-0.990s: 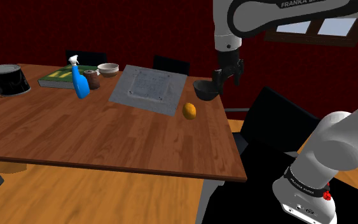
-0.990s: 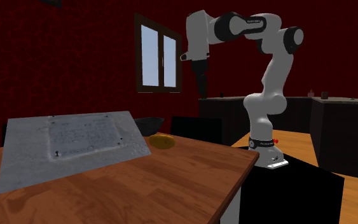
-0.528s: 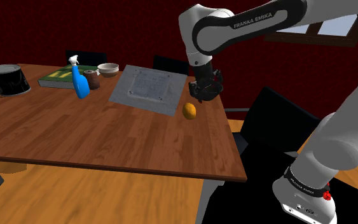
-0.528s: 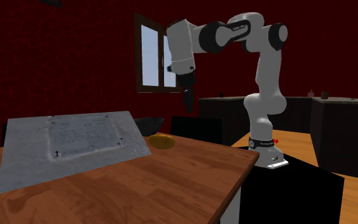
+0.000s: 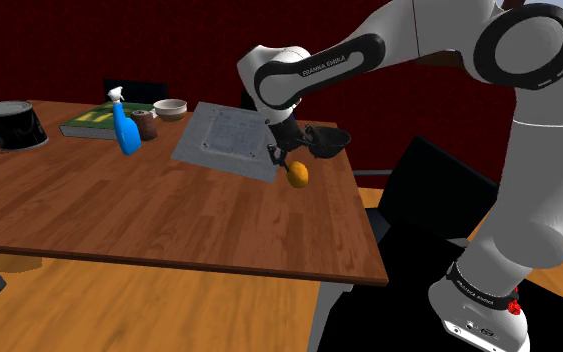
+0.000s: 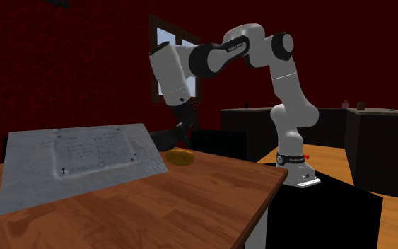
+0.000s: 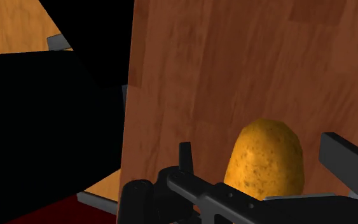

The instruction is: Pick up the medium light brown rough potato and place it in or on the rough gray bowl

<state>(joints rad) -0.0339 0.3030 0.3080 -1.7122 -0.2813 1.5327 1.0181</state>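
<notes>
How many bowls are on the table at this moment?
2. A dark bowl sits near the table's far corner, by the potato. A pale bowl stands further towards the shoulder view's left, beside the brown cup. The arm could hide others.

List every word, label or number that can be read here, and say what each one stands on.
"FRANKA EMIKA": on the white arm, seen in the shoulder view.
Lettering on the base ring: too small to read.
Marks on the grey sheet: blurred, unreadable.
Cover of the green book: nothing legible.
</notes>
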